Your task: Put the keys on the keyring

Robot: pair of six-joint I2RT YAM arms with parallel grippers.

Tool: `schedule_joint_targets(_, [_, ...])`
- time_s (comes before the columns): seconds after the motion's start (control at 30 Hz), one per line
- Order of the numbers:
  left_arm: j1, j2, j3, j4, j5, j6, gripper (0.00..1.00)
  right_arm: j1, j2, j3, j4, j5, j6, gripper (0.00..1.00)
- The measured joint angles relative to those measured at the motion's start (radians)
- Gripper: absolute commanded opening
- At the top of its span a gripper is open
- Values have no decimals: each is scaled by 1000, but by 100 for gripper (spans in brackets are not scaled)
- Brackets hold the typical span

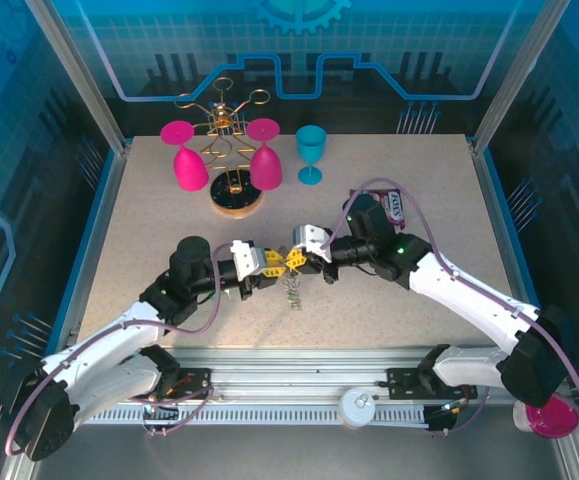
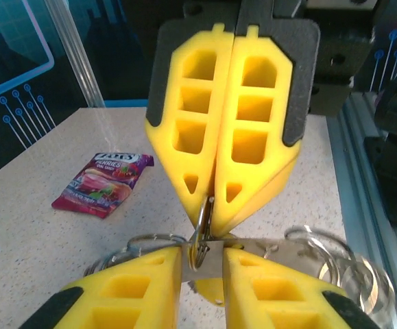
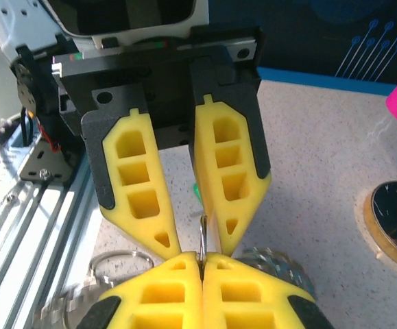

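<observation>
Two claws meet tip to tip mid-frame. I see my right claw (image 2: 212,219) pinched shut on a thin metal ring (image 2: 199,248), and my left claw (image 3: 201,248) barely parted around it.

**Tabletop and its load, seen from my remote station**

The tabletop (image 1: 449,180) is a pale speckled slab with blue edging along both sides and a metal rail at the near edge. At the far edge, left of centre, a wire glass rack stands on its round wooden base (image 1: 237,197). Just to the right of the base, a teal goblet (image 1: 311,152) stands upright on its foot. Well apart from those, right of centre, a purple snack packet (image 2: 105,184) lies flat, printed face up. The keyring (image 1: 291,290) shows over the centre front; it hangs clear of the surface. The middle and left stretches are bare speckle.
</observation>
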Motion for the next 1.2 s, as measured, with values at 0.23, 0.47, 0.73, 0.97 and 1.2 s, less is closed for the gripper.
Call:
schedule_joint_targets(0.23, [0,0,31,-137,-9,66,15,70,71,130,-223,140,-134,0])
schedule_joint_targets(0.47, [-1,2,41,-178,5,89,0,89,92,169,-290,175,-170,5])
schedule_joint_targets(0.73, [-1,0,41,-144,15,87,0,-6,-30,-27,-93,54,-16,38])
schedule_joint_targets(0.97, [-1,-5,40,-99,26,79,0,-24,-42,-74,16,-5,83,31])
schedule_joint_targets(1.2, [-1,-5,39,-90,25,79,0,-27,-50,-85,60,-40,136,18])
